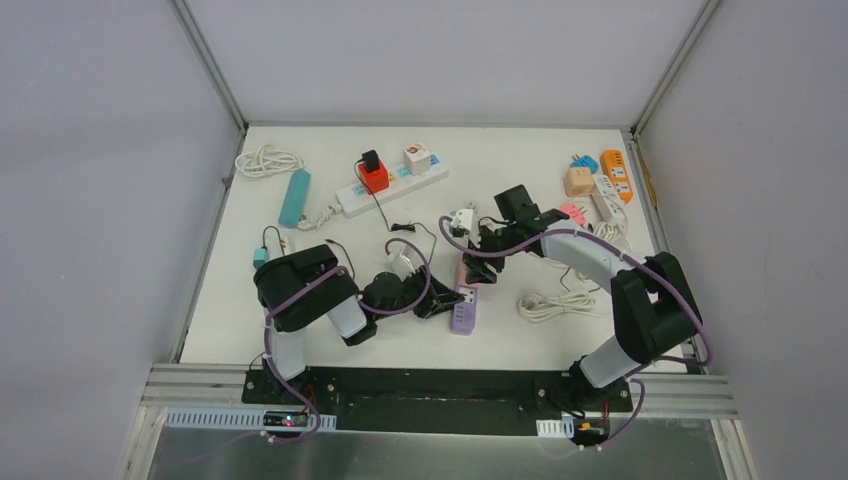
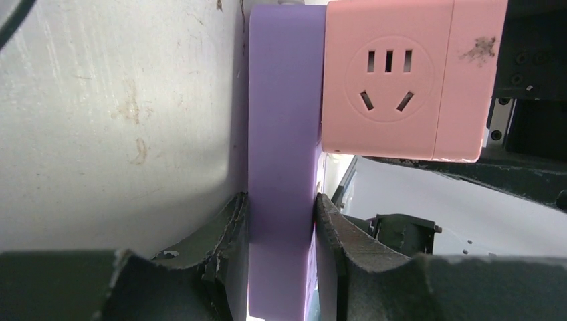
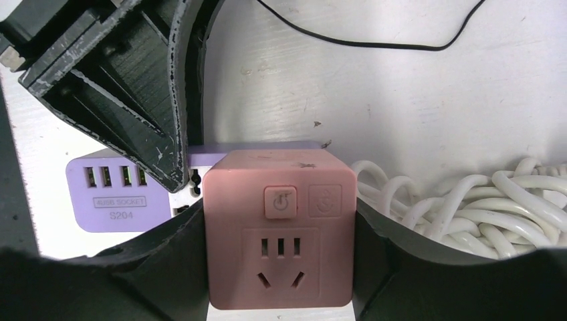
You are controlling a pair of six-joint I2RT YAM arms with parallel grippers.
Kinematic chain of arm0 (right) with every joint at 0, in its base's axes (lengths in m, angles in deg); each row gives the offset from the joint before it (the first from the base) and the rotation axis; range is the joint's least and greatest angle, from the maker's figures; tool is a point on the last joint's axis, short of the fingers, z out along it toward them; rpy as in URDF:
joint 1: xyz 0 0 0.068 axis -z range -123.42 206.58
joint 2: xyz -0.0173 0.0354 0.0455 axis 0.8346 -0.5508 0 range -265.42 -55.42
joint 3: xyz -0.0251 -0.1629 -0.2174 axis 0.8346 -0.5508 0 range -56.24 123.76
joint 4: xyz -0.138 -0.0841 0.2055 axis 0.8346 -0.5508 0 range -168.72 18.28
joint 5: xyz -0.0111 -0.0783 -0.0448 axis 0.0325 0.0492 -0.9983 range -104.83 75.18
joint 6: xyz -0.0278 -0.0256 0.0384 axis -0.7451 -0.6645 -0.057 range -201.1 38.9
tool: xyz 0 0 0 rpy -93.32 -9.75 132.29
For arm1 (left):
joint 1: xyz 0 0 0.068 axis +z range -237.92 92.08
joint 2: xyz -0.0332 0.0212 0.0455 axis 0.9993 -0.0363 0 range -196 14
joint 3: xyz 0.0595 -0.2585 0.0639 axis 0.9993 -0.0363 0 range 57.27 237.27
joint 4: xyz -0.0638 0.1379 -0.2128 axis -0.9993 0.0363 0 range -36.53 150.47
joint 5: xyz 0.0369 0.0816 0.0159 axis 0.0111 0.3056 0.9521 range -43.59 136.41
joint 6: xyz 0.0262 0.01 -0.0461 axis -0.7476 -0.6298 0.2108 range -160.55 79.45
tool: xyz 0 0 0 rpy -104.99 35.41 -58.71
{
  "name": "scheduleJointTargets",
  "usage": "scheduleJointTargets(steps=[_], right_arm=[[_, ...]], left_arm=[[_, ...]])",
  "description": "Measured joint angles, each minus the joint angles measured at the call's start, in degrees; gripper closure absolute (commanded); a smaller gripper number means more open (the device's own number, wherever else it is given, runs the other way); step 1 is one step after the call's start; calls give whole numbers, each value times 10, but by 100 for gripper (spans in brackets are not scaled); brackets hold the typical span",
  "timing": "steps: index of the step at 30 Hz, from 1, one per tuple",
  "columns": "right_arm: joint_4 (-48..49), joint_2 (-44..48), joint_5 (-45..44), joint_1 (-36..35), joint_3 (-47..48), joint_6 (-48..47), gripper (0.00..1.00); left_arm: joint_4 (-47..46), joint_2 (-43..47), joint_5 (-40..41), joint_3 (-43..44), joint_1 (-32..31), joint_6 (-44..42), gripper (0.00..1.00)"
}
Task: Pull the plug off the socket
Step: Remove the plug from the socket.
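Firmly, right gripper (image 3: 279,264) clamps pink plug (image 3: 279,200); left gripper (image 2: 281,257), purple socket (image 2: 281,120)

A pink cube plug (image 3: 277,234) sits flush against one face of the purple socket (image 3: 110,194).
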Motion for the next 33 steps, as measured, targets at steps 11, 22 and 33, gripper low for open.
scheduleJointTargets(steps=[11, 22, 33], right_arm=[[69, 72, -85, -56, -70, 3, 100], [31, 26, -47, -30, -25, 9, 100], [39, 42, -77, -52, -36, -15, 100]], left_arm=[[-6, -4, 0, -3, 0, 2, 100], [-6, -4, 1, -3, 0, 1, 100], [-2, -4, 1, -3, 0, -2, 100]])
